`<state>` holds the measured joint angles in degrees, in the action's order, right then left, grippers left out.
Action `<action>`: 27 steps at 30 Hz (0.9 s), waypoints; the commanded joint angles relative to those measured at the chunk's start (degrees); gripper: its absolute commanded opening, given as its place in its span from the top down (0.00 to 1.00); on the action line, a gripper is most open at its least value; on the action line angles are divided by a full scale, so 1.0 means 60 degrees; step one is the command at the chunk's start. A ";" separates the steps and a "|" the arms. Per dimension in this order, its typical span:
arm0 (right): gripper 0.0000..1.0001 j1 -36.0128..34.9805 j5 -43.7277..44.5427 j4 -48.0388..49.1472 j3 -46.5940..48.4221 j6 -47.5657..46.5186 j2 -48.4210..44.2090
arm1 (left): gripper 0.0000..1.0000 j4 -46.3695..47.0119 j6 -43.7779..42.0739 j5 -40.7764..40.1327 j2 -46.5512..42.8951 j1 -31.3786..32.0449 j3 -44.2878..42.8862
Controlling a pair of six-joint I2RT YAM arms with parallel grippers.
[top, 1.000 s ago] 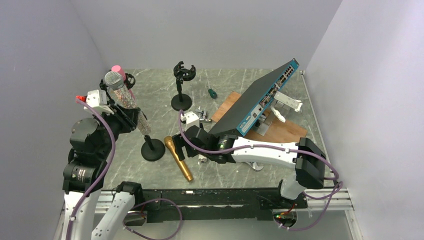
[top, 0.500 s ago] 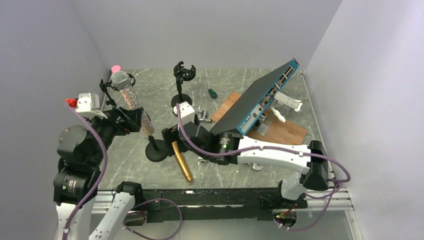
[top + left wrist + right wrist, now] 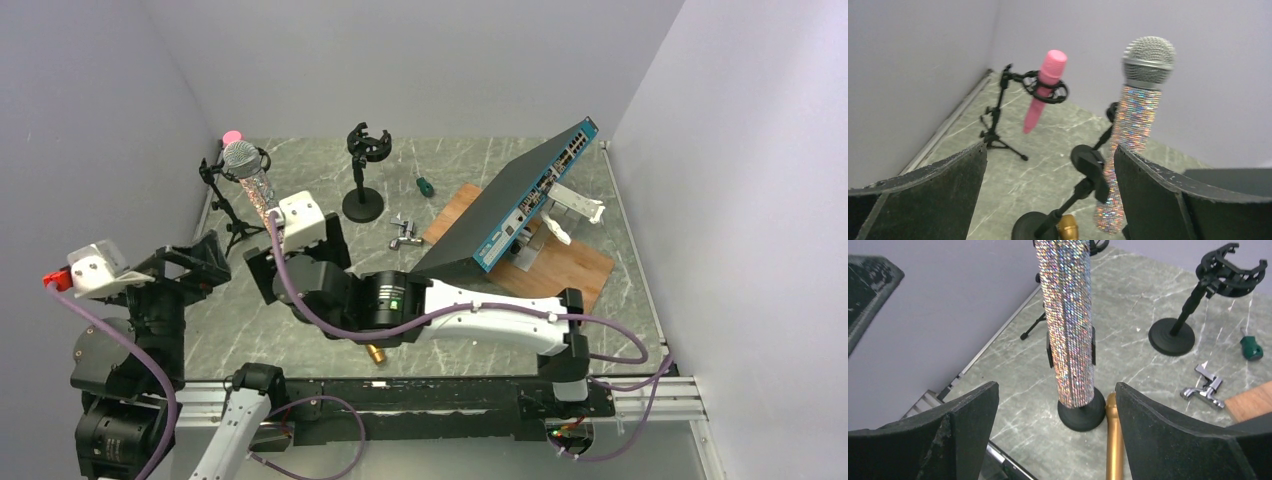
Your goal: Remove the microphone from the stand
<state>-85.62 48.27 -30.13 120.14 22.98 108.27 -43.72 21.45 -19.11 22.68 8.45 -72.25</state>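
Near edge: left end effector (image 3: 1049, 150) spread wide, holding nothing. The right end effector (image 3: 1057, 390) is likewise wide and empty, touching nothing. Ahead of both, the glitter microphone (image 3: 1068, 325) stands roughly upright, still seated in the clip of its round-based stand (image 3: 1080, 416) on the desk (image 3: 1143, 320). A gold microphone (image 3: 1114, 440) lies flat just beside that base. Farther back is an empty stand (image 3: 1193, 305). In the far left corner, a pink microphone (image 3: 1044, 87) sits tilted in a tripod stand (image 3: 996, 115).
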 commanded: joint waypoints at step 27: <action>0.38 0.1435 -0.1353 0.2728 0.2076 -0.4125 0.2157 | 0.01 -0.1193 0.1573 -0.0559 -0.1378 0.0244 0.2314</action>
<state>-78.78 48.93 -12.88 131.92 -5.26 123.66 -52.99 30.17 -30.02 15.16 9.74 -60.16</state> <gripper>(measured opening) 0.672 0.994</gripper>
